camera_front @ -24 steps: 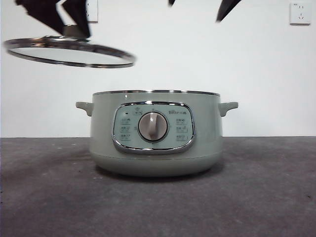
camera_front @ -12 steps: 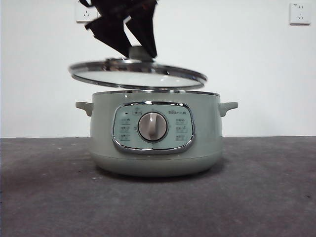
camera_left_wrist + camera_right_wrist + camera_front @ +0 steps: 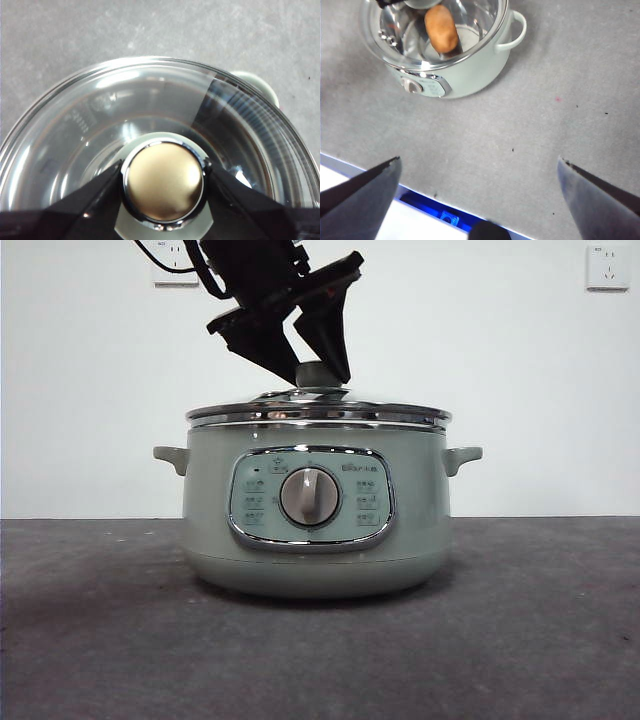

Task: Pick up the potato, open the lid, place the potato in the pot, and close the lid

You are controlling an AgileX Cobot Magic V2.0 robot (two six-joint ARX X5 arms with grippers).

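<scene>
The pale green pot [image 3: 315,540] stands mid-table, its dial facing the front camera. The glass lid [image 3: 318,412] lies level on the pot's rim. My left gripper [image 3: 318,368] comes down from above, shut on the lid's round knob [image 3: 163,181], one jaw against each side. Through the glass, the right wrist view shows the orange-brown potato [image 3: 441,28] lying inside the pot [image 3: 465,75]. My right gripper [image 3: 478,160] hangs open and empty, high over the table and well away from the pot.
The grey table [image 3: 520,640] stretches around the pot. Its near edge [image 3: 435,210] shows a blue-lit strip in the right wrist view. Two wall sockets [image 3: 608,267] [image 3: 172,265] sit on the white wall behind.
The left gripper carried the lid from high at the left to over the pot and lowered it onto the rim. The other arm's tips left the front view.
</scene>
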